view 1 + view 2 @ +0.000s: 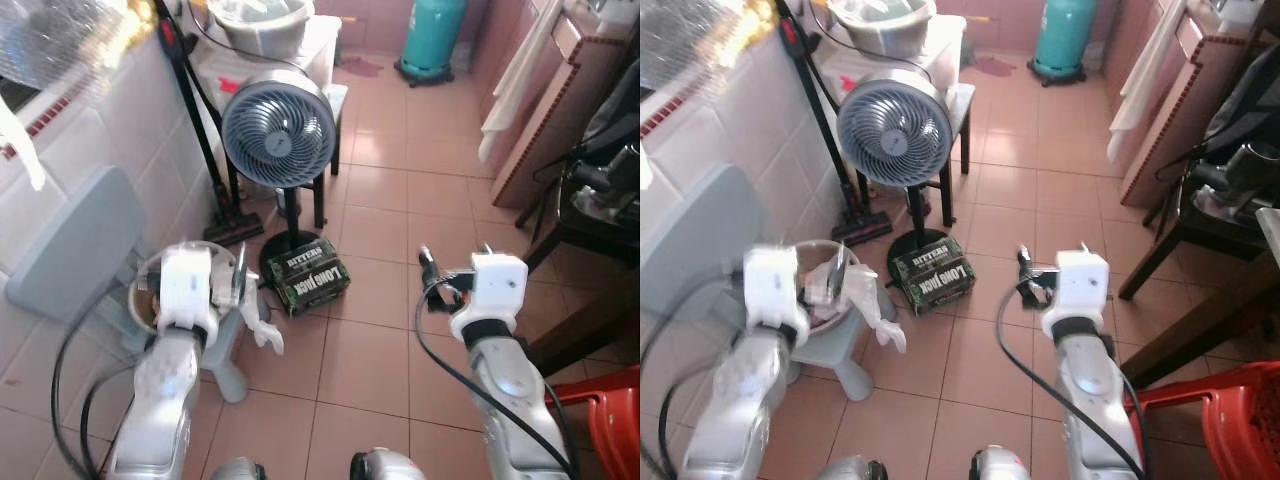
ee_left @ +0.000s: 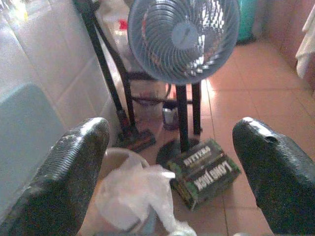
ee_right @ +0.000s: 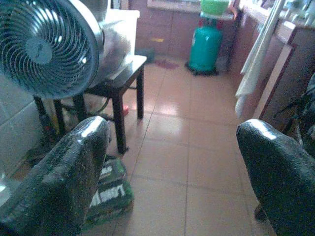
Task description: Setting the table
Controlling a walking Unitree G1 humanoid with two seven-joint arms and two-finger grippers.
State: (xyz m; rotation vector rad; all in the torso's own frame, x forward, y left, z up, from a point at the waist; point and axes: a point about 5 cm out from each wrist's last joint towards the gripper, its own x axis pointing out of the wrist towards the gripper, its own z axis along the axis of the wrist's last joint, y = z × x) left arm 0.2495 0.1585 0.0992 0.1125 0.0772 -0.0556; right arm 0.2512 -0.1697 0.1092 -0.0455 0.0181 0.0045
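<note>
Left wrist view: left tool (image 2: pixel 172 172) wide; right tool (image 3: pixel 174 172) wide, over tiled floor (image 3: pixel 197 147).

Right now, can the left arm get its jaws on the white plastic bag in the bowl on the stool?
Probably not. The left gripper is held open high above the bowl, and the white plastic bag lies well below and beyond its jaws with nothing over it. The fan and the green box stand farther off, out of the way.
</note>
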